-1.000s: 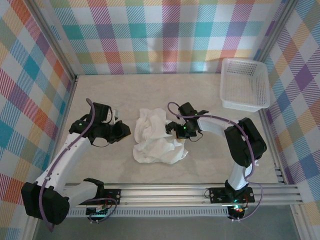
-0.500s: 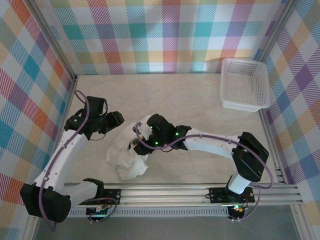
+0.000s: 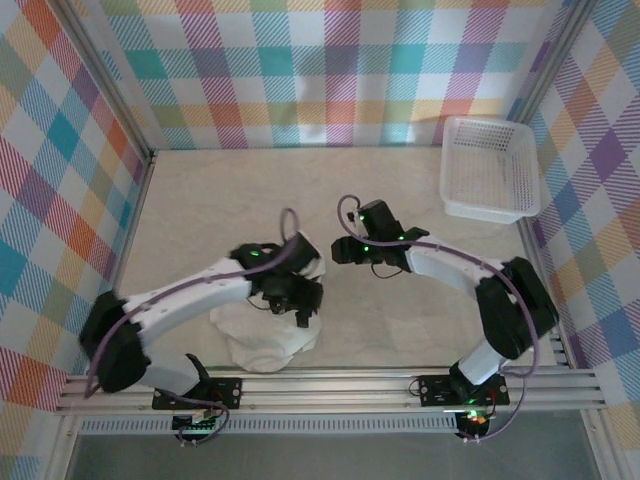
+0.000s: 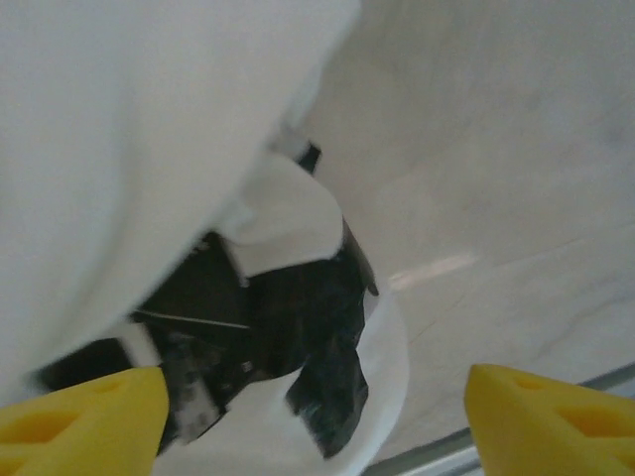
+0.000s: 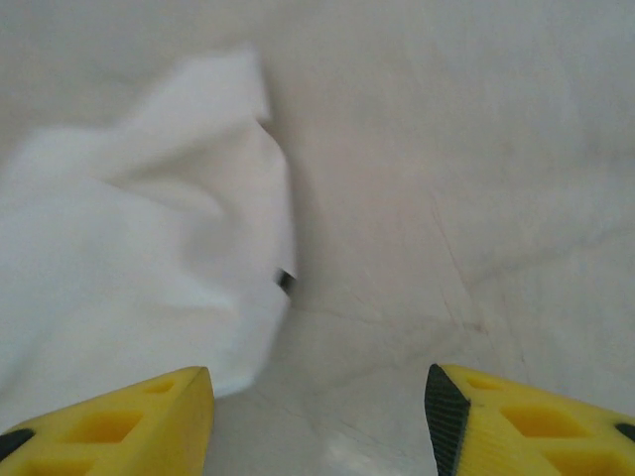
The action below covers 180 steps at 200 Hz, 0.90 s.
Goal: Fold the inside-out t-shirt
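The inside-out t-shirt [image 3: 262, 338] lies as one crumpled white heap in the lower centre-left of the overhead view, near the front rail; no sleeve or hem can be told apart. Left gripper [image 4: 317, 412] is over the heap's upper right edge. Its wrist view shows the yellow fingertips spread wide, with loose cloth draped before the lens and nothing pinched. Right gripper [image 5: 322, 416] hovers just right of the heap, near frame centre overhead. Its fingers are parted over bare table [image 3: 200, 200], the cloth edge to their left, and it is empty. Judgement: the step in hand is finding fresh holds to spread the shirt flat before any fold. To do it well, each gripper should take a distinct edge or corner (shoulder or hem) rather than the bulk, and pinch a single layer. They should then draw apart toward frame left and right and lay the cloth on the open middle of the table, away from the rail. Count: one t-shirt; one white mesh basket [image 3: 492, 210], upper right, well apart; two arms; two grippers.
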Tool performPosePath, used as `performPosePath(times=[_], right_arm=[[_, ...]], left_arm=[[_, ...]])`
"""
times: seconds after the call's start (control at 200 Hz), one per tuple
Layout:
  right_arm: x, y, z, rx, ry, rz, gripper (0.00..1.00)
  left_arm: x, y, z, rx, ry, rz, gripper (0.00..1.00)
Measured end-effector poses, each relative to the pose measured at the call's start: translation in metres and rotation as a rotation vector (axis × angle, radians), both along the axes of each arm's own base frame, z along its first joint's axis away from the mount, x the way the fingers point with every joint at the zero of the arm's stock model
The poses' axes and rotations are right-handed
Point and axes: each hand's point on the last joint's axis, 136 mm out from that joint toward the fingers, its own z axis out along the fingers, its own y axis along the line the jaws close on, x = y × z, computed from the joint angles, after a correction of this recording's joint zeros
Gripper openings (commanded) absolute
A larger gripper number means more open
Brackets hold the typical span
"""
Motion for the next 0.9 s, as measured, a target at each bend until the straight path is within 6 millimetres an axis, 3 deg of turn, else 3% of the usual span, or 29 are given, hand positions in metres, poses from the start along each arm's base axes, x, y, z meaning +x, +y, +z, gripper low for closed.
performPosePath(times=[0.075, 0.115, 0.14, 0.175, 0.195, 0.215, 0.29, 0.385, 0.49, 0.58, 0.645, 0.775, 0.9], right_arm=[[-0.005, -0.001, -0.025, -0.028, 0.076, -0.011, 0.60], [-0.008, -0.001, -0.035, -0.037, 0.112, -0.016, 0.60], [-0.009, -0.001, -0.040, -0.040, 0.127, -0.019, 0.61], [-0.010, 0.000, -0.044, -0.041, 0.144, -0.022, 0.61], [-0.010, 0.000, -0.045, -0.041, 0.149, -0.024, 0.61], [-0.010, 0.000, -0.046, -0.040, 0.153, -0.025, 0.61], [-0.010, 0.002, -0.044, -0.034, 0.155, -0.022, 0.60], [-0.009, 0.008, -0.037, -0.003, 0.138, 0.010, 0.56], [-0.012, 0.022, -0.018, 0.080, 0.059, 0.106, 0.55], [-0.023, 0.037, 0.001, 0.168, -0.060, 0.250, 0.57], [-0.035, 0.048, 0.010, 0.224, -0.157, 0.378, 0.58], [-0.061, 0.066, 0.013, 0.270, -0.321, 0.648, 0.63], [-0.063, 0.085, 0.014, 0.270, -0.406, 0.784, 0.68]], left_arm=[[-0.005, -0.001, -0.030, 0.116, 0.031, -0.030, 0.85], [-0.005, 0.004, -0.043, 0.173, 0.045, -0.033, 0.78], [-0.005, 0.006, -0.049, 0.201, 0.049, -0.029, 0.67], [-0.003, 0.010, -0.055, 0.233, 0.047, -0.027, 0.39], [-0.002, 0.012, -0.056, 0.246, 0.042, -0.031, 0.16], [0.000, 0.014, -0.057, 0.260, 0.033, -0.031, 0.00], [0.005, 0.019, -0.052, 0.288, 0.009, -0.027, 0.00], [0.015, 0.018, -0.027, 0.194, -0.023, 0.004, 0.00], [0.034, 0.030, 0.029, -0.041, -0.077, 0.105, 0.00], [0.050, 0.054, 0.083, -0.233, -0.155, 0.196, 0.00], [0.055, 0.069, 0.105, -0.311, -0.184, 0.228, 0.00], [0.052, 0.076, 0.110, -0.375, -0.148, 0.219, 0.00], [0.046, 0.078, 0.108, -0.394, -0.106, 0.205, 0.00]])
